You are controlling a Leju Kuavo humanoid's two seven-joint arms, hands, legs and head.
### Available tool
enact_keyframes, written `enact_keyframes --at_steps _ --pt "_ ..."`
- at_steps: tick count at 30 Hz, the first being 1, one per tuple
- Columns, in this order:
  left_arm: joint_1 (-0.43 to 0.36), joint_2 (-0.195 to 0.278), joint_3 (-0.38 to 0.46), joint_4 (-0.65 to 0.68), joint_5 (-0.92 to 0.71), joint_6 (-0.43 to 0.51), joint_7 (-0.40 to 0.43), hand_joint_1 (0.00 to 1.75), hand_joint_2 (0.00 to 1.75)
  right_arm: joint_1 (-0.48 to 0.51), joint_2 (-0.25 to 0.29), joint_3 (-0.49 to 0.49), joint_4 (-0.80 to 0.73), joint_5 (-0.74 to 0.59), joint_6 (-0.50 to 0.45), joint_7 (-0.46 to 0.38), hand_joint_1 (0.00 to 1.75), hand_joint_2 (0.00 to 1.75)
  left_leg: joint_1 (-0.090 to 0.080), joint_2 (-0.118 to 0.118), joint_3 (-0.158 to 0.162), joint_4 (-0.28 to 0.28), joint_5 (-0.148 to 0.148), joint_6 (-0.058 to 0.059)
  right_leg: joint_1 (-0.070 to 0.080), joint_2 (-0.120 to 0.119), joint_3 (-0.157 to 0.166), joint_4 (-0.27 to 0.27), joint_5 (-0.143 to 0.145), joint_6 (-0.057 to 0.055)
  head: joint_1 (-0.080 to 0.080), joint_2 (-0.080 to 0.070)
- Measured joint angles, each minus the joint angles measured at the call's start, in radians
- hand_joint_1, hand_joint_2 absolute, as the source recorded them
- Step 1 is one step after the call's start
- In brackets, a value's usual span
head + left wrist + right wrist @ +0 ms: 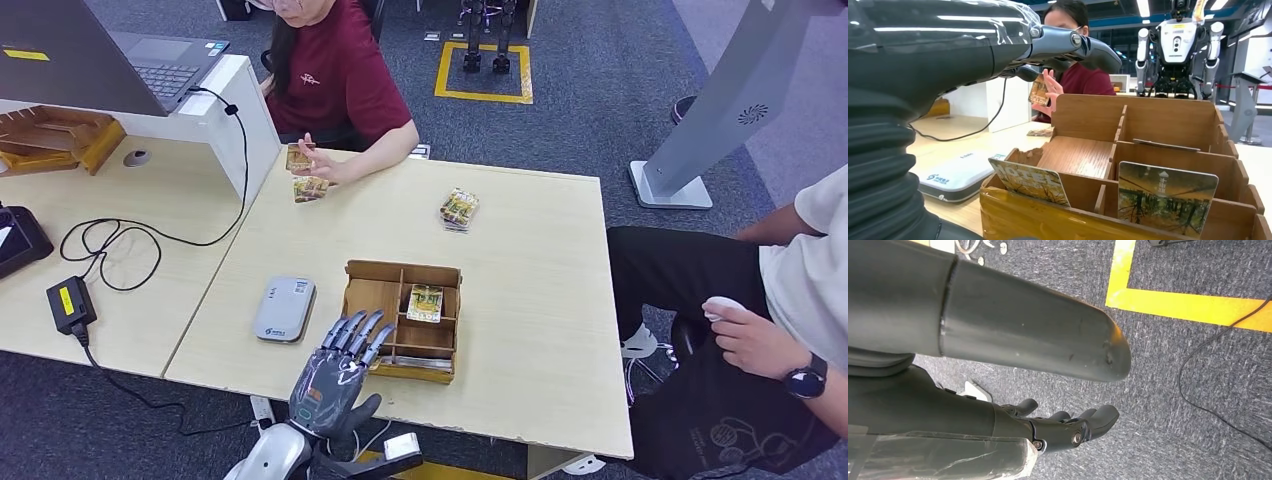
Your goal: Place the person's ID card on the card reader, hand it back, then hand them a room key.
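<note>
The left hand (338, 372) is seen at lower centre, fingers spread and nothing grasped, over the near left corner of the wooden tray (372, 272). The right hand (1068, 427) hangs over the carpet, fingers loosely extended, empty. A room key (425, 302) lies in a tray compartment. Left of the tray sits the card reader (284, 309). Further up, the ID card (297, 157) is held by the person's hand (322, 165), with another card (310, 189) below and a card stack (459, 209) to the right.

You've got a laptop (150, 55) on the white partition, a black power adapter (70, 303) with looped cable (120, 245) on the left desk, a wooden organiser (55, 138), a grey kiosk stand (715, 115), yellow floor marking (485, 70).
</note>
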Motion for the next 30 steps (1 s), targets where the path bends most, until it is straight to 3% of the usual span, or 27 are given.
enact_keyframes --at_steps 16,20,23,28,30 --pt "-0.004 -0.039 0.064 0.002 -0.056 -0.015 0.031 0.0 1.75 0.0 0.002 0.0 0.0 0.0 0.0 -0.003 0.0 0.0 0.0 0.0 0.0 0.0 0.0 0.0 0.0 0.0 0.0 0.0 0.0 0.0 0.0 0.0" --pt "-0.005 -0.048 0.073 0.002 -0.064 -0.02 0.031 1.66 1.75 0.0 0.002 0.0 0.0 0.003 0.0 -0.004 0.0 0.0 0.0 0.0 0.0 0.0 0.0 0.0 0.0 0.0 0.0 0.0 0.0 0.0 0.0 0.0" --pt "-0.005 -0.051 0.078 0.006 -0.056 -0.033 0.021 1.75 1.75 0.0 0.002 0.0 0.0 0.005 0.0 -0.004 0.0 0.0 0.0 0.0 0.0 0.0 0.0 0.0 0.0 0.0 0.0 0.0 0.0 0.0 0.0 0.0" --pt "-0.005 -0.052 0.089 0.018 -0.039 -0.039 0.01 1.75 1.75 -0.001 0.003 0.0 0.0 0.005 0.0 -0.006 0.0 0.0 0.0 0.0 0.0 0.0 0.0 0.0 0.0 0.0 0.0 0.0 0.0 0.0 0.0 0.0" --pt "-0.005 -0.052 0.093 0.02 -0.03 -0.04 0.007 1.66 1.75 -0.001 0.003 -0.001 0.0 0.005 0.0 -0.008 0.0 0.0 0.0 0.0 0.0 0.0 0.0 0.0 0.0 0.0 0.0 0.0 0.0 0.0 0.0 0.0"
